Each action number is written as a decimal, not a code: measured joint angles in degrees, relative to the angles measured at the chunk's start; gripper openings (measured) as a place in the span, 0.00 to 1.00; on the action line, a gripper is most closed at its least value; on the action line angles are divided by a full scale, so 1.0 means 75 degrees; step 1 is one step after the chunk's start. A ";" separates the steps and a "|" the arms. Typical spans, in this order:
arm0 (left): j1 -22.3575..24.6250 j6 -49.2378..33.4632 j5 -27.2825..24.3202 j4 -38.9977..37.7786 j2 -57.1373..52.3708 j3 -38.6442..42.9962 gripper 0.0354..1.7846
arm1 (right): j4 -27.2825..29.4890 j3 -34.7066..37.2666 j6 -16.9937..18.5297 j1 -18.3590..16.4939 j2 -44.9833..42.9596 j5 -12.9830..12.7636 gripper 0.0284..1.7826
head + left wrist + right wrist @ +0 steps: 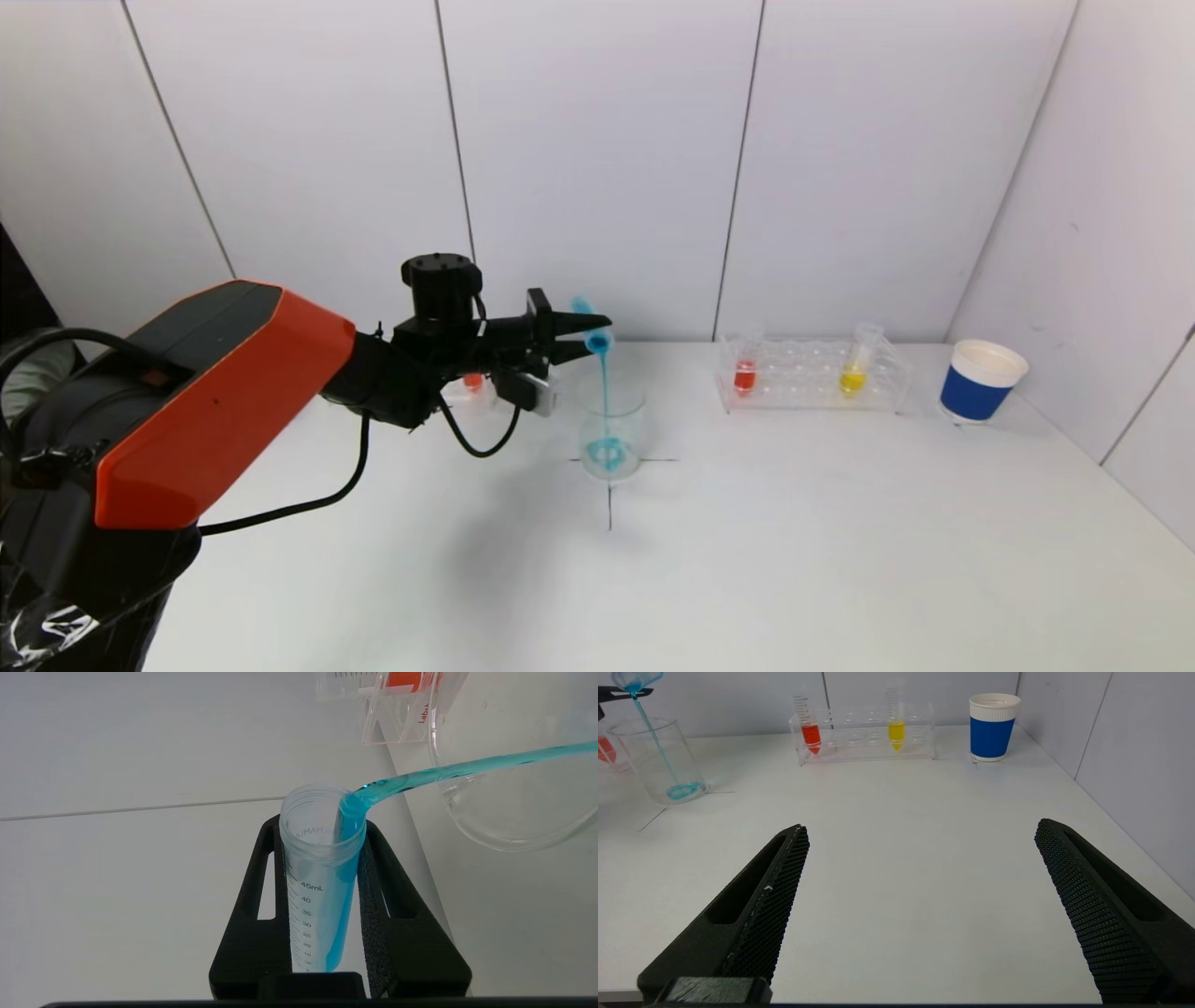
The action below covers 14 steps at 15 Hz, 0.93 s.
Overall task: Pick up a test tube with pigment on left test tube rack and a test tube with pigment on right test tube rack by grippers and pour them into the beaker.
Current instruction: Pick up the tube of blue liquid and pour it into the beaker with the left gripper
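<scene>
**Left Tube Discharging Into Beaker; Right Tube Not Yet Picked**

At the centre of the head view, the left gripper [597, 338] has its jaws clamped on the blue test tube [590, 324], which is tipped mouth-down above the beaker [611, 439]. In the left wrist view the two black fingers [383, 905] press against opposite sides of the tube [322, 877], and blue liquid lies along its lower wall up to the lip. A blue stream [604, 392] falls from the lip into the beaker, where a small pool has collected on the bottom.

Behind the arm, the left test tube rack [471, 387] is mostly hidden; one red tube [473, 381] shows in it.

The right gripper [920, 905] hangs over bare table [901, 858] with its jaws spread wide and nothing between them. The right test tube rack [810, 375], at right of centre, holds a red tube [744, 375] and a yellow tube [851, 379]. A blue paper cup [980, 381] stands to the right of the rack.

Progress assessment: the first pour is under way and liquid remains in the tube. The pick from the right rack and the second pour are outstanding.
</scene>
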 joint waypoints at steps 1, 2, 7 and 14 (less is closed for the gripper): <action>0.0000 0.0055 0.0000 0.0000 0.0018 -0.0011 0.23 | 0.0000 0.0000 -0.0003 0.0000 0.0000 0.0000 0.99; 0.0000 0.0114 0.0000 0.0000 0.0033 -0.0020 0.23 | 0.0003 0.0000 -0.0003 0.0000 0.0000 0.0000 0.99; -0.0020 0.0408 0.0000 0.0000 0.0050 -0.0026 0.23 | 0.0000 0.0000 0.0000 0.0000 0.0000 0.0000 0.99; -0.0034 0.0626 0.0059 0.0024 0.0026 -0.0037 0.23 | 0.0000 0.0000 0.0000 0.0000 0.0000 0.0000 0.99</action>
